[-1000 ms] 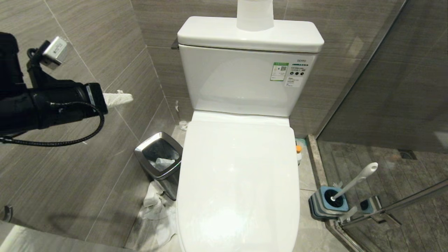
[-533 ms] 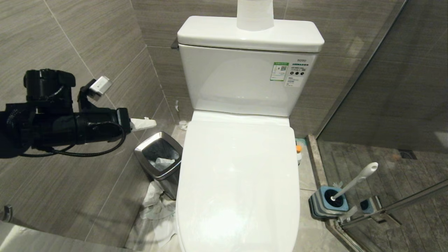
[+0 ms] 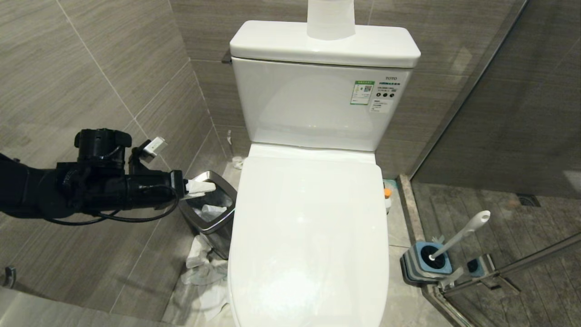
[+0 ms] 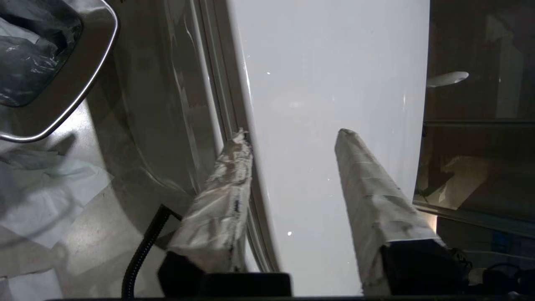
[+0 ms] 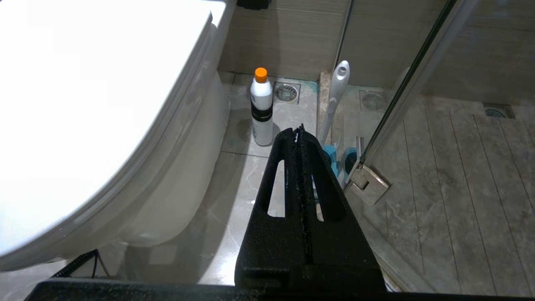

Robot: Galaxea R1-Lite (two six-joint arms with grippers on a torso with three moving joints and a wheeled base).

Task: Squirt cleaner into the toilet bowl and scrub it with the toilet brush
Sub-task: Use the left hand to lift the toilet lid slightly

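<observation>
Beside the closed toilet bowl (image 3: pixel 308 236), the left gripper (image 4: pixel 292 138) has dropped from wall height to the waste bin (image 3: pixel 186 204), its taped fingers (image 4: pixel 376 196) now parted and apparently empty. Across the bowl stand the cleaner (image 5: pixel 261 108) and toilet brush (image 3: pixel 458 238); the right gripper (image 5: pixel 299 130) is closed.

place: bathroom | evidence: toilet (image 3: pixel 313 236), tiled walls (image 3: pixel 91 91), glass shower door (image 3: pixel 499 113) (hinged)
</observation>
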